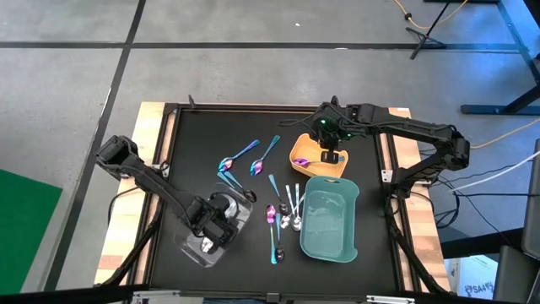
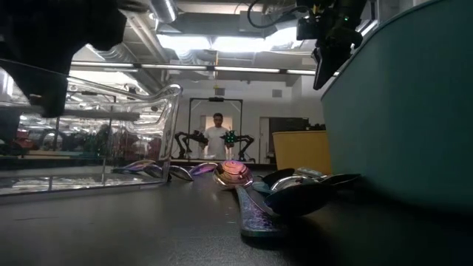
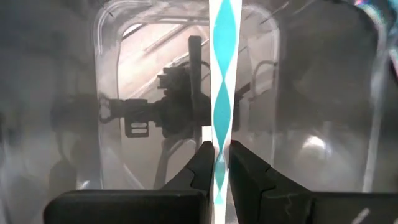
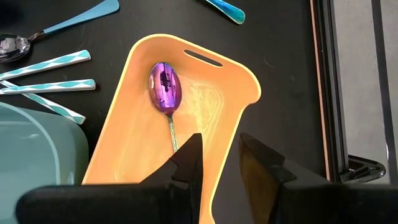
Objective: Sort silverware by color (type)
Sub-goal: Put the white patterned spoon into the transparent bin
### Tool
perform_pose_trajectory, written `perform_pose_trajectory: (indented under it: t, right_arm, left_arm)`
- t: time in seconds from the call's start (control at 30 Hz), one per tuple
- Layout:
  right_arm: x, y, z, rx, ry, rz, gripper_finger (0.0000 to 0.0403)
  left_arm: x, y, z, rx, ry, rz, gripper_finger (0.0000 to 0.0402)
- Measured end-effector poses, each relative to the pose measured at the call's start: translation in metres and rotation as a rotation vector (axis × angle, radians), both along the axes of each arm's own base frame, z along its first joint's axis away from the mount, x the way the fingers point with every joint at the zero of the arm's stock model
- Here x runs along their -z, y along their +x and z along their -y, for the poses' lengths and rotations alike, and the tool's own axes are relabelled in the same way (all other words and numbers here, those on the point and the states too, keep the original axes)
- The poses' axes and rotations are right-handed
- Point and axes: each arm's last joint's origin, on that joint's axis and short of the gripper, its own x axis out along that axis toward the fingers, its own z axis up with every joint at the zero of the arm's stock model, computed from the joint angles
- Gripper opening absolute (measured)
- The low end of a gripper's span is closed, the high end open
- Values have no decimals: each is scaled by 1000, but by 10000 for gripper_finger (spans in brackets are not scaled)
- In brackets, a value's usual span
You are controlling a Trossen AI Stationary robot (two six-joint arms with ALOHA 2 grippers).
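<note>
Left tool (image 3: pixel 216 163) over the clear tray (image 1: pixel 190 243), clamped on a teal-patterned utensil (image 3: pixel 222 93). Right tool (image 4: pixel 219 155) hovers partly open, empty, above the yellow tray (image 4: pixel 239 81) holding a purple spoon (image 4: pixel 165 88). Other silverware (image 1: pixel 283 213) lies on the surface (image 1: pixel 211 135) beside the teal tray (image 1: pixel 348 245).

Close on the dark table (image 2: pixel 111 236) lie several spoons (image 2: pixel 235 174), iridescent purple and silver. A clear tray (image 2: pixel 89 140) stands left, a teal tray (image 2: pixel 414 111) right, a yellow tray (image 2: pixel 301 151) behind. A person (image 2: pixel 217 137) stands far back
</note>
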Motion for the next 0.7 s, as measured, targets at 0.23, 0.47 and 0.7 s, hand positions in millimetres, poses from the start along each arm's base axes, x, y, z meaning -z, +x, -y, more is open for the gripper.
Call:
perform_pose_trajectory:
  t: [0.23, 0.47, 0.7]
  right_arm:
    - [0, 0, 0, 0, -1, 3, 90]
    - [0, 0, 0, 0, -1, 3, 90]
    - [0, 0, 0, 0, -1, 4, 90]
  left_arm:
    - [14, 4, 1, -2, 5, -58, 27]
    - [23, 7, 2, -4, 20, -87, 27]
    - [34, 9, 4, -2, 19, -133, 27]
